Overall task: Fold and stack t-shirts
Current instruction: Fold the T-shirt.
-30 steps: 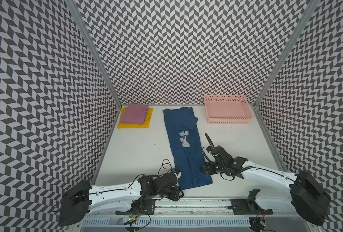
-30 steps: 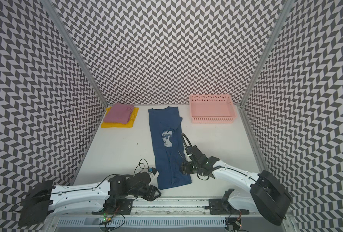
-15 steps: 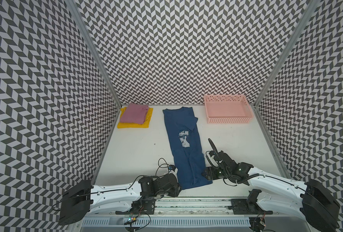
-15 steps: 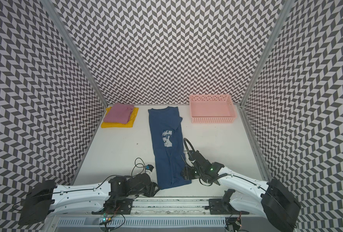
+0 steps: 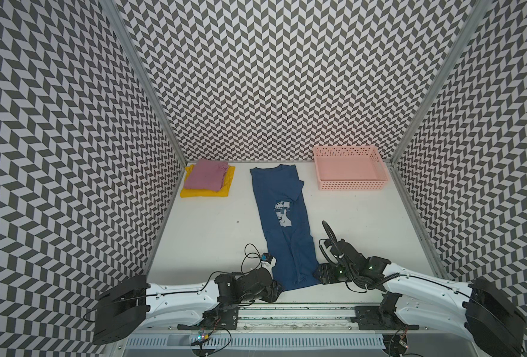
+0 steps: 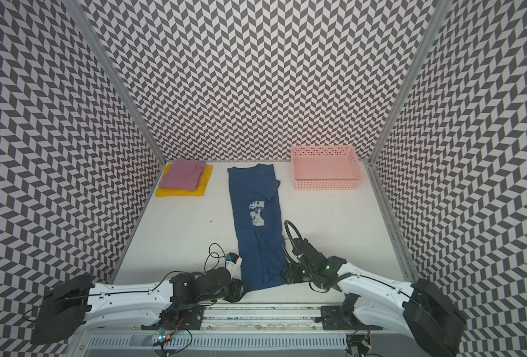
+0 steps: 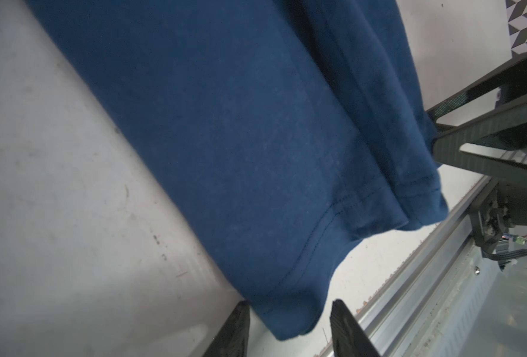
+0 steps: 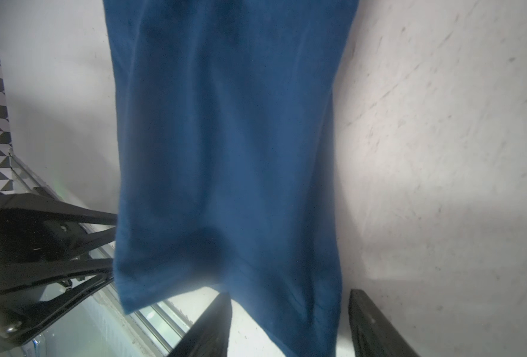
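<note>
1. Currently, the navy t-shirt (image 5: 282, 235) lies flat on the white table (image 5: 212, 222) as a long narrow strip with its sides folded inward. Its bottom hem lies at both sets of jaws. Its collar end lies well away from them, toward the back wall.
2. The pale cartoon print (image 5: 284, 213) faces up about midway along the strip, well beyond both sets of jaws. A folded-in side covers part of it.
3. The left gripper (image 7: 288, 309) sits low on the table at the left corner of the hem. Its jaws are released and stand apart, with that corner lying in the gap between them. The left wrist view does not show whether either finger touches the cloth.
4. The right gripper (image 8: 290, 299) sits low at the right corner of the hem. Its jaws are also released, standing wider than the left pair and straddling that corner. Nothing is clamped.
5. In both top views the two sets of jaws face each other across the hem, with the full width of the strip between them.
6. The folded mauve-pink t-shirt (image 5: 206, 174) rests on the folded yellow t-shirt (image 5: 205, 192). This stack lies far beyond the left jaws, in the back left corner, well apart from the navy t-shirt.
7. The pink perforated basket (image 5: 350, 185) stands far beyond the right jaws, against the back wall.
</note>
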Controlling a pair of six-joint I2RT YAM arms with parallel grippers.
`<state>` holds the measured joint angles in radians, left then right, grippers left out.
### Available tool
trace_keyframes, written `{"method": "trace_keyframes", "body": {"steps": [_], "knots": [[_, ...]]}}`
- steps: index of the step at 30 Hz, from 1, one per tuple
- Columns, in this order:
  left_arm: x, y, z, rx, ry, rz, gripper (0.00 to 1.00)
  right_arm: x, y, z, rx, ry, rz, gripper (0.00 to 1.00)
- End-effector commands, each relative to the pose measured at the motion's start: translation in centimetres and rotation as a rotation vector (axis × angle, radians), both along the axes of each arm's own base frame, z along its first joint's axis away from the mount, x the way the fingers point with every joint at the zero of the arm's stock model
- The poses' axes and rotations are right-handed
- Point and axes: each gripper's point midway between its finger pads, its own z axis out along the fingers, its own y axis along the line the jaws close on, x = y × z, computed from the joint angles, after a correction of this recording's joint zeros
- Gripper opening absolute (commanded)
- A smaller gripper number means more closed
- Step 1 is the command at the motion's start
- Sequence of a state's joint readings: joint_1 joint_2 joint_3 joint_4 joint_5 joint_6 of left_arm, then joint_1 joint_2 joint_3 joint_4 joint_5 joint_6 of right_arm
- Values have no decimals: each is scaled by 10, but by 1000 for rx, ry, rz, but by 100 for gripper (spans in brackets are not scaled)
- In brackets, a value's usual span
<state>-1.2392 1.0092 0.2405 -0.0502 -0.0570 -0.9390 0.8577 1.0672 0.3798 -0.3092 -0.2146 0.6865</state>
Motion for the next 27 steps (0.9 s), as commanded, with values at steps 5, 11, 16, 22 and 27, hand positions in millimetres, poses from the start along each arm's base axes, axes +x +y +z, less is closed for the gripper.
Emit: {"method": "trace_keyframes", "body": {"steps": [5, 11, 16, 22, 27], "knots": [[15, -6, -2, 40, -61, 13, 44, 0, 9, 2, 43, -14, 3, 61], [21, 1, 0, 28, -62, 43, 15, -1, 11, -2, 53, -9, 12, 25], [20, 14, 8, -16, -59, 92, 0, 2, 15, 4, 66, -29, 15, 0], [21, 15, 26, -46, -76, 103, 0, 5, 25, 17, 87, -62, 36, 0], [50, 18, 63, -12, -228, 170, 0, 26, 28, 43, 78, -164, -3, 0]]}}
